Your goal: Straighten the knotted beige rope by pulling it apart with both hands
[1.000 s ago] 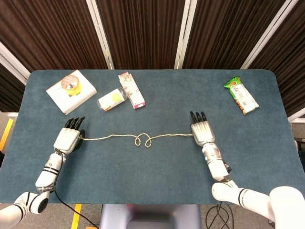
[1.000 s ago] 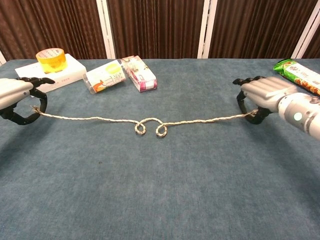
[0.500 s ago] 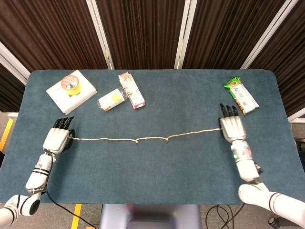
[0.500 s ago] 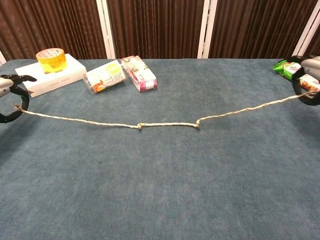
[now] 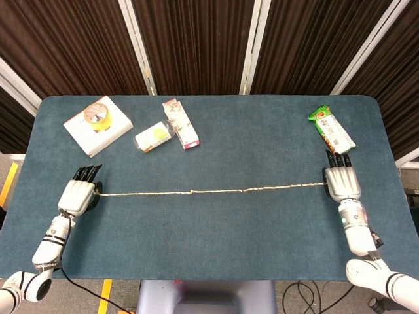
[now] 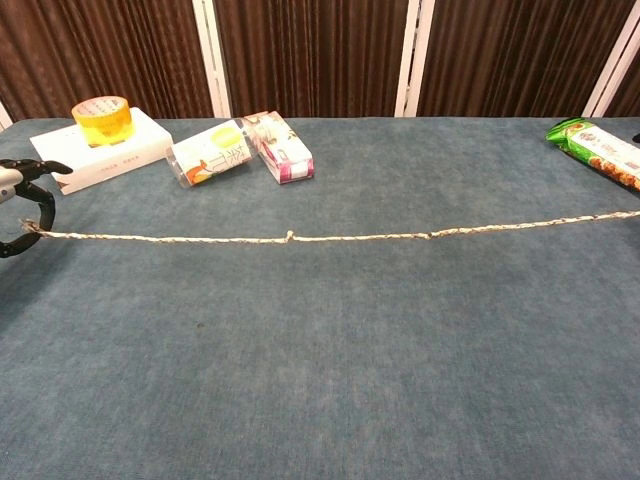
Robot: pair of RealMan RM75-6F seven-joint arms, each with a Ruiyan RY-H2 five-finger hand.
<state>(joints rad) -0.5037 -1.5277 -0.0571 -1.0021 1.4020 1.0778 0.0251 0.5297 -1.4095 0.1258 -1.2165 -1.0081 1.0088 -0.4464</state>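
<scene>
My left hand grips one end of the thin beige twisted rope and my right hand grips the other, so it lies nearly straight across the blue felt desk, two tiny kinks near its middle.

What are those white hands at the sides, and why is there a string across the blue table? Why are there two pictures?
Those are a robot's two hands on the ends of its arms. One picture looks down from a camera on its head, the other looks forward from its chest. The left hand holds one end of a beige rope and the right hand holds the other, so the rope lies stretched in a nearly straight line across the table, with only a tiny bump left in it. Farther back lie a white box with a roll of yellow tape on it, two small packages, and a green snack packet.
</scene>
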